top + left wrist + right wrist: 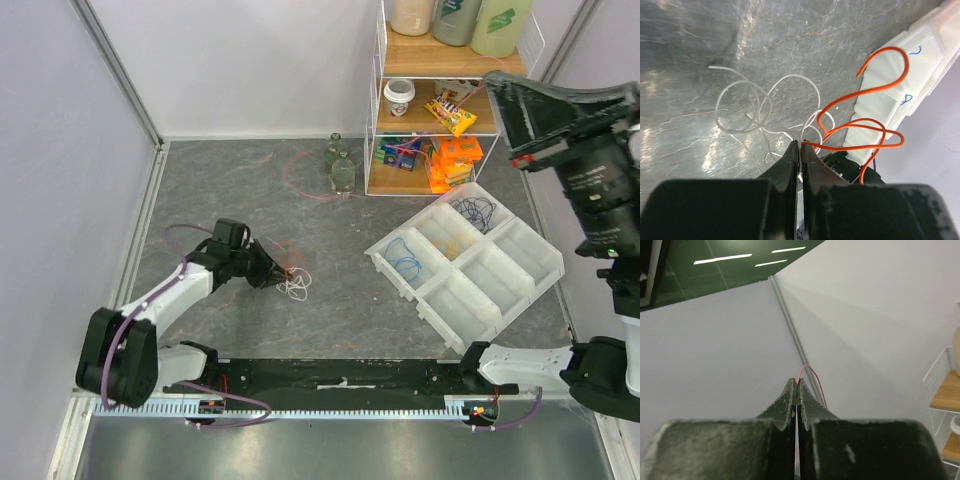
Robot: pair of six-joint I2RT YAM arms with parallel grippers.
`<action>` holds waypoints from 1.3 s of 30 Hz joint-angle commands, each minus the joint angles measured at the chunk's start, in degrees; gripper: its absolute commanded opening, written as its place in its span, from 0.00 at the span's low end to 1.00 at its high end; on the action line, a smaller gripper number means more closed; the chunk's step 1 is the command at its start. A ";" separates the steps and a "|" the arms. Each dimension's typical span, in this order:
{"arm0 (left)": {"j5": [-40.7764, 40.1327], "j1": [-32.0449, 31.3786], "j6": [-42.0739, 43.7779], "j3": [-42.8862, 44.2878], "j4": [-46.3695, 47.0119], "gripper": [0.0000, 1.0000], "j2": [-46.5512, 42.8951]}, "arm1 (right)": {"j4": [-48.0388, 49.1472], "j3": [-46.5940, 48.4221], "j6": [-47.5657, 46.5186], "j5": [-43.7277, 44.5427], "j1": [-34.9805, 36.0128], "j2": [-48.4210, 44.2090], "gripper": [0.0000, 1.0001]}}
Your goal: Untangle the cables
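Note:
My left gripper (284,272) (800,145) is low over the grey table and shut on an orange cable (860,95), which loops out to the right of the tips. A white cable (296,288) (742,107) lies in loose loops on the table just beyond the tips, and one strand runs in between the jaws. My right gripper (488,80) (797,382) is raised high at the right, shut on a thin red cable (812,374) that arcs out of the tips. A thin pinkish loop (297,180) of that cable hangs in the air.
A white compartment tray (384,258) (890,100) sits at the right, holding a blue cable (403,255), a dark blue one (474,210) and a yellow one (450,240). Two glass bottles (341,170) stand by a wire shelf (377,120) of snacks.

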 commanded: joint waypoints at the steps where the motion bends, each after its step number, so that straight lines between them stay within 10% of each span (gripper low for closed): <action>1: -3.75 3.29 7.57 2.51 -8.89 0.02 -6.77 | 0.36 -1.86 -5.60 7.68 0.12 -1.41 0.00; 14: -6.04 4.00 10.92 8.33 -17.61 0.02 -14.52 | -24.33 -19.96 -5.00 47.50 0.12 -11.95 0.00; 39: -6.48 4.00 12.59 11.58 -18.67 0.02 -13.64 | -52.12 -39.56 25.83 41.19 0.12 -26.82 0.00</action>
